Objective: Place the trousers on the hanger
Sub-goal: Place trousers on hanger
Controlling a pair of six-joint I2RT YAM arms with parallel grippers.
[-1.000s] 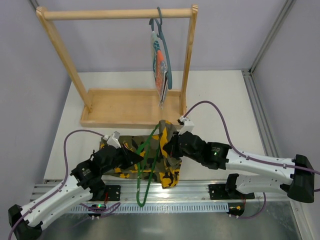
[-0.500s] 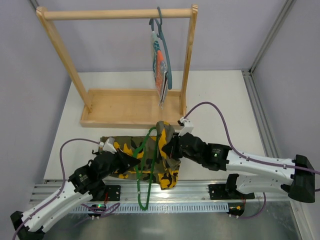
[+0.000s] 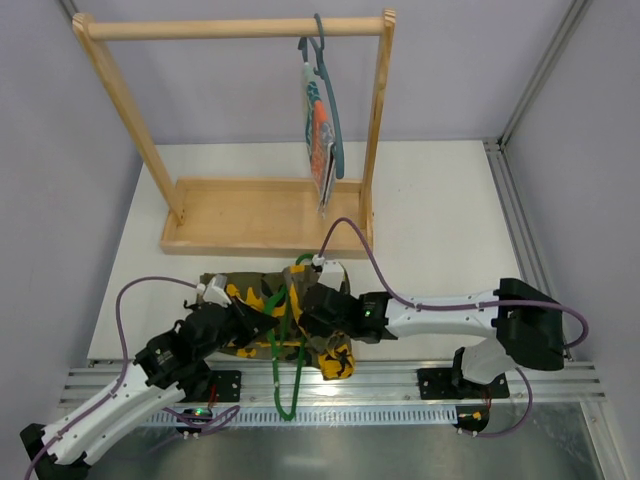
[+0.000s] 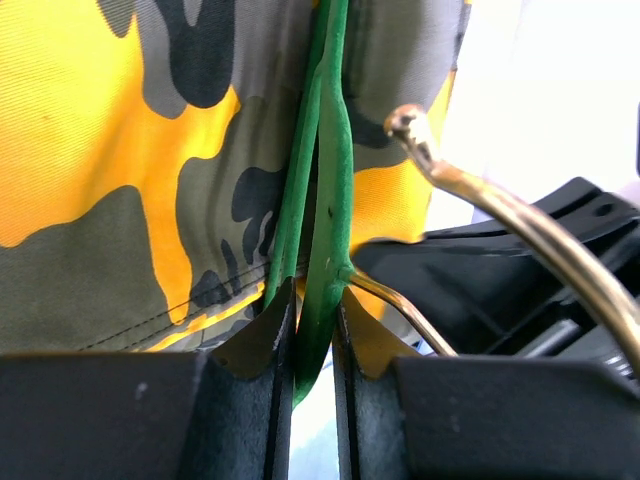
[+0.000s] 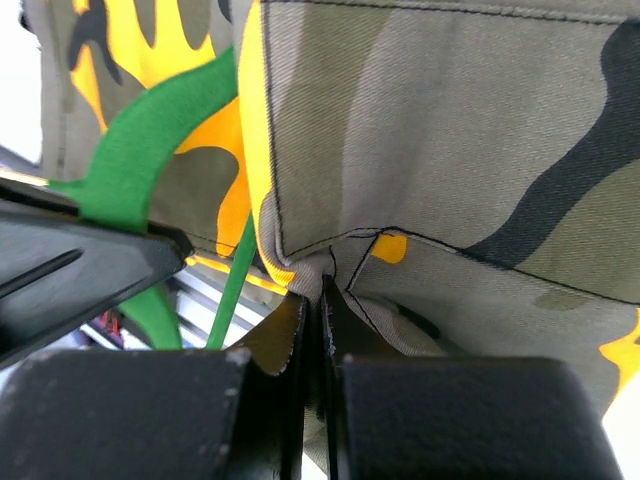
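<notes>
From above, you see the long olive, black and yellow-orange camouflage fabric trousers (image 3: 245, 300) bunched on the white worktop (image 3: 430, 200) near its front edge. The thin bright green wire-frame hanger (image 3: 275, 370) lies across them, its far end hanging past the aluminium rails (image 3: 400, 385). The left pincer (image 3: 262, 322) and right pincer (image 3: 299, 320) meet over the cloth. Behind stands a wooden rack (image 3: 235, 28) with a shallow tray base (image 3: 260, 215). A grey-blue hanger (image 3: 332, 110) carrying a striped cloth (image 3: 318, 120) hangs from the rail over that tray. Pale grey walls close the space.

Your left wrist view adds the grip: the left pincer (image 4: 312, 330) is clamped on the green hanger (image 4: 330, 180) beside its brass-coloured metal hook (image 4: 520, 230), with the trousers (image 4: 120, 150) behind.

Your right wrist view shows the right pincer (image 5: 320, 320) closed on a seamed fold of the trousers (image 5: 450, 150), the hanger (image 5: 140, 150) beside it.
</notes>
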